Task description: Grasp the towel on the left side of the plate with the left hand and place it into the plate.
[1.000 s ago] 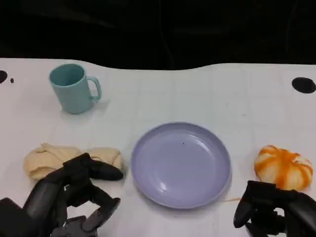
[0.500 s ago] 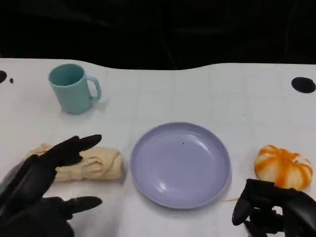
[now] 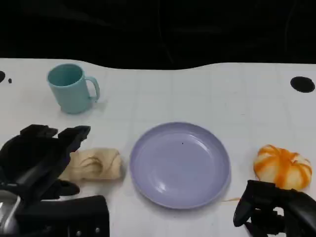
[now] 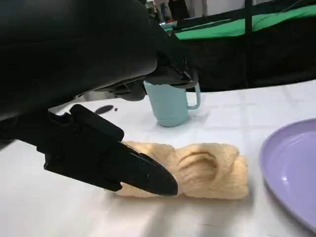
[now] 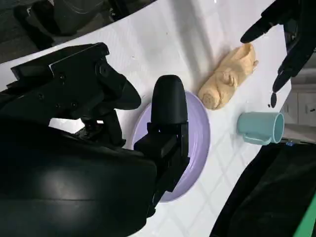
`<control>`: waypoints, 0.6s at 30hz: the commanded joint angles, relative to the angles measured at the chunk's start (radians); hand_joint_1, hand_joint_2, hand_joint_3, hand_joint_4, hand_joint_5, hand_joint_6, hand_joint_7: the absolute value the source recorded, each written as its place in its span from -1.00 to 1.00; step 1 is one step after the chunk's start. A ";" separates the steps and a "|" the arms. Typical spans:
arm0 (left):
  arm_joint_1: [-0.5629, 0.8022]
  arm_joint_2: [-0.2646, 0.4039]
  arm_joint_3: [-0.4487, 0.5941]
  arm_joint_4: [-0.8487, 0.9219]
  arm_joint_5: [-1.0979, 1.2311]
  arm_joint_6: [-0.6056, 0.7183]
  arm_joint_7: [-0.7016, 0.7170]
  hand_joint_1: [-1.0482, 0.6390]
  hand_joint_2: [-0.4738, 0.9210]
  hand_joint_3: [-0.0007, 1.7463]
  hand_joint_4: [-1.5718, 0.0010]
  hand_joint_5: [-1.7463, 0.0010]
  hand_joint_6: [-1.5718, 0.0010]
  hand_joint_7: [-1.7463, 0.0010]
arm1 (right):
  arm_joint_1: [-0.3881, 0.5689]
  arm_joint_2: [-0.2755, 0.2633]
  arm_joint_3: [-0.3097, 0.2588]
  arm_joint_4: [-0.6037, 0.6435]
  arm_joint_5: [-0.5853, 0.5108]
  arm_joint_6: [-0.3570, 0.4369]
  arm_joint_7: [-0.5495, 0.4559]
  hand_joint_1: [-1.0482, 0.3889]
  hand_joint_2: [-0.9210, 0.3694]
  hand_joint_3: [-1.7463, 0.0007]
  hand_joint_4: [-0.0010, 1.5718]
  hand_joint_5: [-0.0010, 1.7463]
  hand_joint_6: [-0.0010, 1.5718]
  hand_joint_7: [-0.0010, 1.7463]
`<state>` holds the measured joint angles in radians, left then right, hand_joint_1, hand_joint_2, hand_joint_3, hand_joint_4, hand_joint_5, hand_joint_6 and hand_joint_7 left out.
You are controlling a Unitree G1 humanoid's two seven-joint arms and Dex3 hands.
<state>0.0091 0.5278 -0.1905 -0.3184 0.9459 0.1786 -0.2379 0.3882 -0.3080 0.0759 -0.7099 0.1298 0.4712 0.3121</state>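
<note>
While counting across the white table (image 3: 197, 89): one rolled beige towel (image 3: 94, 165), one lavender plate (image 3: 180, 164), one teal mug (image 3: 71, 89), one orange-and-white striped pumpkin-like object (image 3: 283, 167), and two black hands. Lying on its side just left of the plate, close to the rim but apart from it, with the mug well behind. Compared with half a second ago, now hovering over the towel's left end and covering it, having swung in from lower left; towel, plate and mug sitting where they were. Left hand (image 3: 42, 155) spreading wide, fingers apart and holding nothing, with one fingertip (image 4: 158, 180) showing in the left wrist view low in front of the towel (image 4: 197, 170), whether touching the cloth not being clear. Towel lying between thumb and upper fingers, ungripped, with its right end poking out toward the plate. Right hand (image 3: 271, 212) resting at the near right edge below the pumpkin-like object, fingers curling inward around nothing
</note>
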 commanded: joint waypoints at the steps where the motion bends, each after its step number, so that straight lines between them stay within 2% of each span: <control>1: -0.074 -0.013 -0.034 0.077 0.055 0.015 0.001 -0.55 0.91 -1.00 0.63 0.67 0.57 0.98 | 0.003 -0.007 -0.003 -0.006 0.001 0.003 -0.002 0.41 -0.65 -0.12 -0.15 1.00 -0.27 0.71; 8: -0.184 -0.051 -0.104 0.218 0.097 0.067 -0.057 -0.52 0.93 -0.99 0.65 0.73 0.57 0.99 | 0.007 -0.007 0.000 -0.010 -0.003 -0.004 -0.004 0.41 -0.64 -0.12 -0.15 1.00 -0.26 0.71; 18: -0.317 -0.089 -0.197 0.492 0.093 0.062 -0.042 -0.53 0.92 -0.99 0.53 0.83 0.54 0.99 | 0.023 -0.009 -0.004 -0.025 0.002 -0.008 -0.003 0.38 -0.63 -0.13 -0.15 1.00 -0.25 0.71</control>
<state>-0.2794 0.4387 -0.3673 0.1118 1.0436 0.2387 -0.2787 0.4035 -0.3080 0.0782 -0.7210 0.1297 0.4681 0.3085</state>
